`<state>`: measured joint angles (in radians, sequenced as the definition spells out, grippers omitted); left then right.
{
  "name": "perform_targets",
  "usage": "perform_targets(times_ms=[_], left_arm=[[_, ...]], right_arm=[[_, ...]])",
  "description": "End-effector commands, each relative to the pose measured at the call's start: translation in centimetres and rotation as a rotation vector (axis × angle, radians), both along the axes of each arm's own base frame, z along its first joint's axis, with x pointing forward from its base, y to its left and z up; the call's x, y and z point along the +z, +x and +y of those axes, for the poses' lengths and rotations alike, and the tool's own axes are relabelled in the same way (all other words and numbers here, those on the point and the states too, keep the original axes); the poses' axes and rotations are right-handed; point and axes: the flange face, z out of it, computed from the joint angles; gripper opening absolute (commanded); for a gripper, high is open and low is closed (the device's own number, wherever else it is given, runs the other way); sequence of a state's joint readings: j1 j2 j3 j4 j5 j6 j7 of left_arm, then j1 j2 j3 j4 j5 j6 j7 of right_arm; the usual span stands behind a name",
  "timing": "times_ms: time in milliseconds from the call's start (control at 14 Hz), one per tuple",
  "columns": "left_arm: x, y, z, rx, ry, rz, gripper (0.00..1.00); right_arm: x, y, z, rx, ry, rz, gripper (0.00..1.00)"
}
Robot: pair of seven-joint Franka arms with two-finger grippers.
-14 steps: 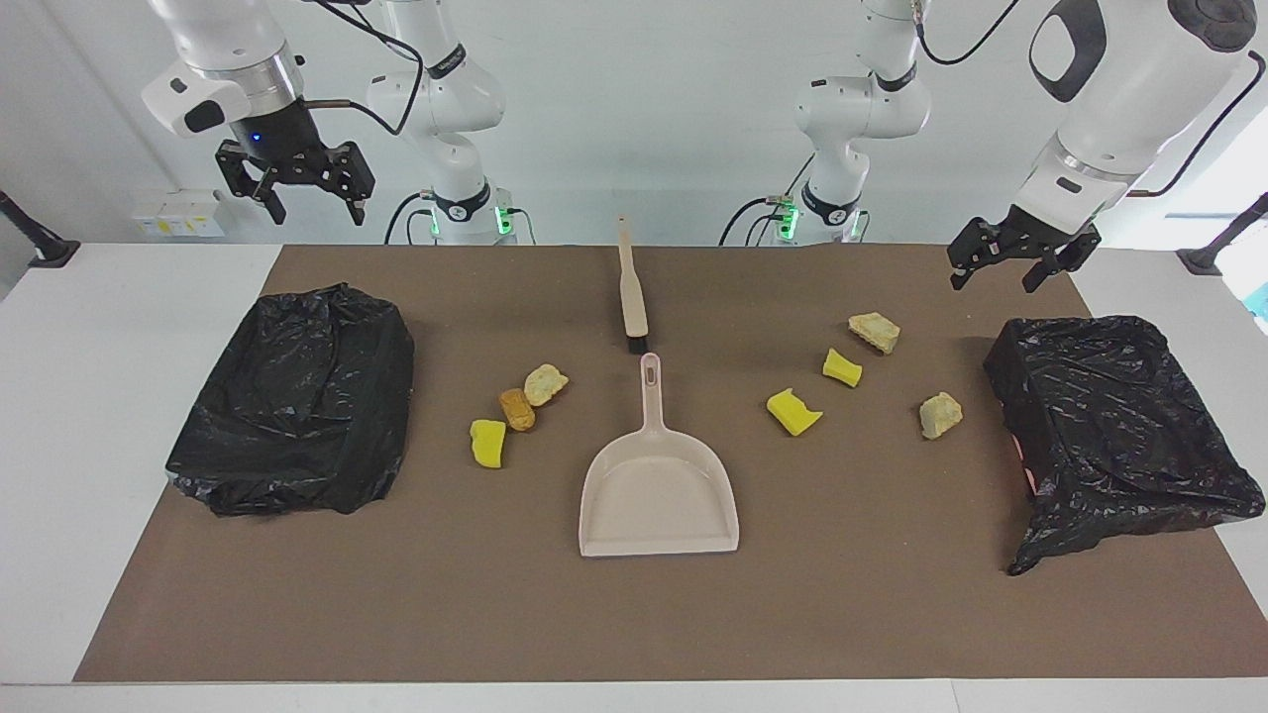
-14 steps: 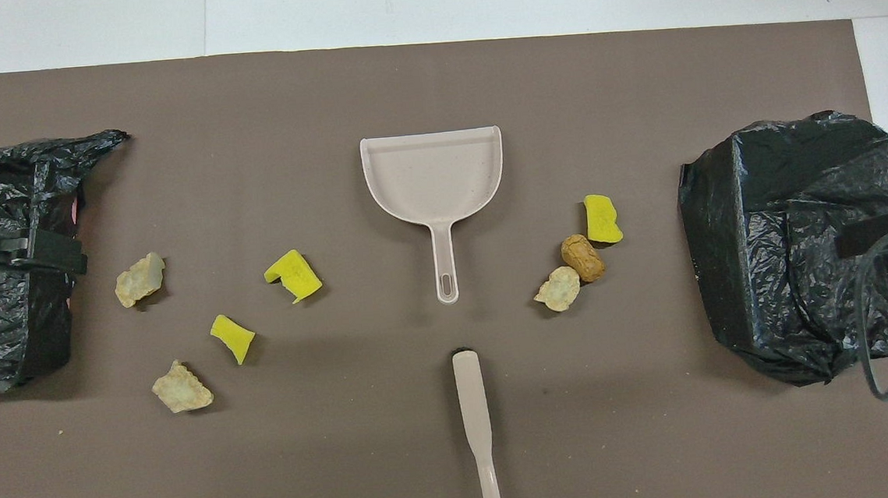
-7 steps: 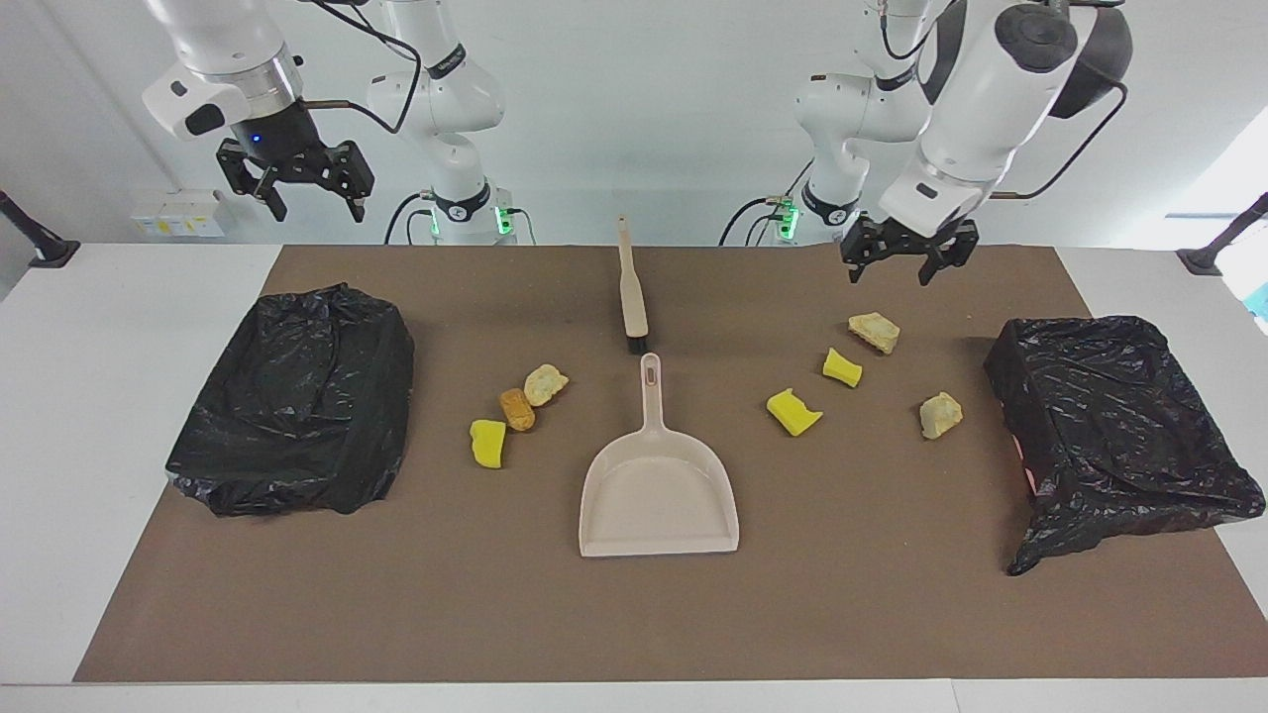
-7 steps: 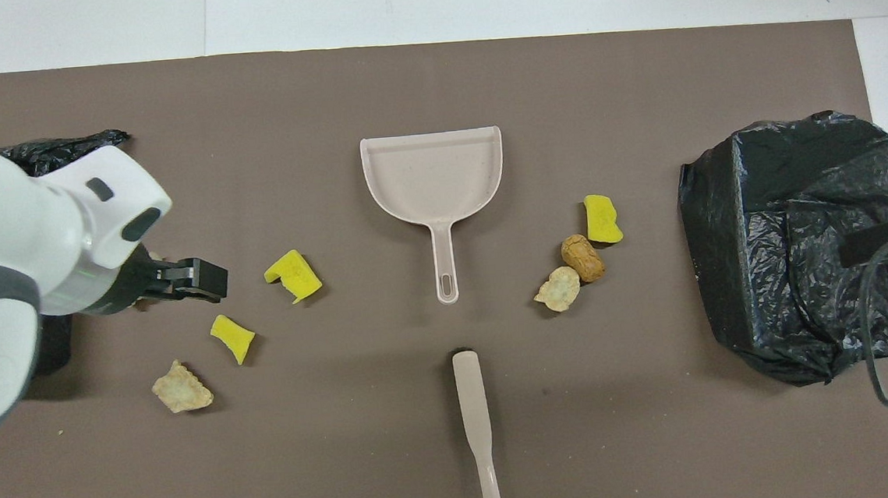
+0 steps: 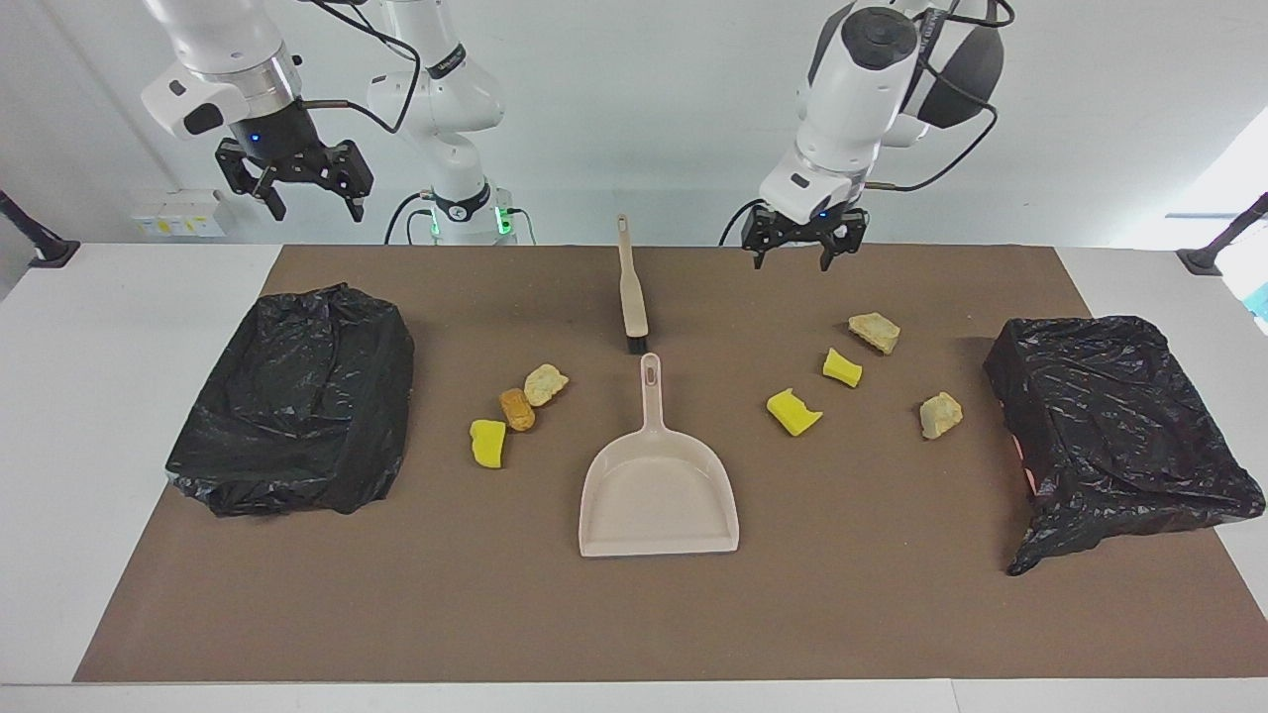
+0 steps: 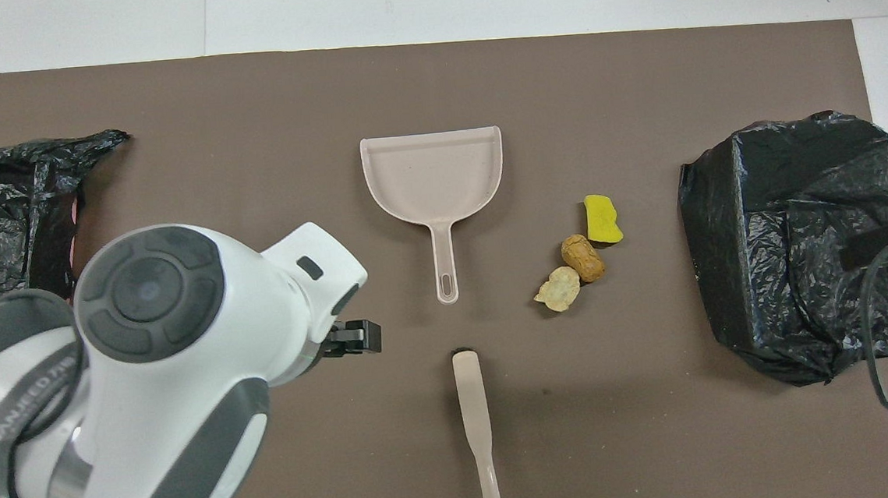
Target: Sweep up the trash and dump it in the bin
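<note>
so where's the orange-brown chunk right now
The orange-brown chunk lies on the brown mat between a yellow sponge bit and a pale beige chunk, toward the right arm's end.

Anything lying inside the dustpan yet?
No. The dustpan is bare in both views; all seven trash pieces lie on the brown mat. The left gripper and right gripper hang open, empty.

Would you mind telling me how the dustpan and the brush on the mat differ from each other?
The dustpan is broad, with a wide open tray; the brush is a slim stick with dark bristles at one end. The dustpan lies farther from the robots, the brush nearer to them. The dustpan's handle points toward the robots, while the brush's handle points the same way from its bristles. Both are pale beige, lie in line at mid-table, and neither is held.
</note>
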<state>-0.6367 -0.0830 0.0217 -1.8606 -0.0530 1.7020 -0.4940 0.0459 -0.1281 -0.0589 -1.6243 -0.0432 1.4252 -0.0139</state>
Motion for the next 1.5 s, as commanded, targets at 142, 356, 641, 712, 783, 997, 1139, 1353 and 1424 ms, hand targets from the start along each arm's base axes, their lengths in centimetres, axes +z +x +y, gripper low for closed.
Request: perform_targets(times_ms=[142,356,641,712,783,997,1139,1353,1424], left_arm=[[-3.4,-7.6,-5.7,-0.024,-0.014,-0.008,1.0],[-7.4,-11.0,-9.2,-0.046,0.004,0.035,1.0],[-12.2,-15.4,-12.5,-0.003,-0.033,-0.014,1.0],[-13.3,-16.5,-13.5,-0.027,-0.022,-0.002,1.0],[-14.4,-17.7,-14.5,-0.032,-0.028,0.027,1.0],[-15.7,-19.3,-15.5,0.011,-0.049,0.021,1.0],[-16.5,-20.3,-15.4,0.001,-0.044,0.022,1.0],[-17.4,-20.6,-15.1,0.003,-0.045,0.019,1.0],[-17.6,-20.7,-15.0,0.005,-0.045,0.019,1.0]], right_arm=[[0.0,-1.2,-0.4,0.025,0.003,0.015,1.0],[-0.5,-1.2,-0.3,0.011,0.003,0.025,1.0],[-1.0,-1.3,0.2,0.019,0.003,0.014,1.0],[-1.3,-1.4,0.4,0.01,0.002,0.015,1.0],[-1.6,-1.3,0.8,0.0,0.001,0.011,1.0],[-3.3,-0.1,3.3,0.047,0.001,-0.033,1.0],[-4.9,1.0,5.6,0.08,0.0,-0.031,1.0],[-6.6,2.5,9.4,0.109,-0.001,-0.049,1.0],[-7.4,3.0,10.0,0.097,0.01,-0.041,1.0]])
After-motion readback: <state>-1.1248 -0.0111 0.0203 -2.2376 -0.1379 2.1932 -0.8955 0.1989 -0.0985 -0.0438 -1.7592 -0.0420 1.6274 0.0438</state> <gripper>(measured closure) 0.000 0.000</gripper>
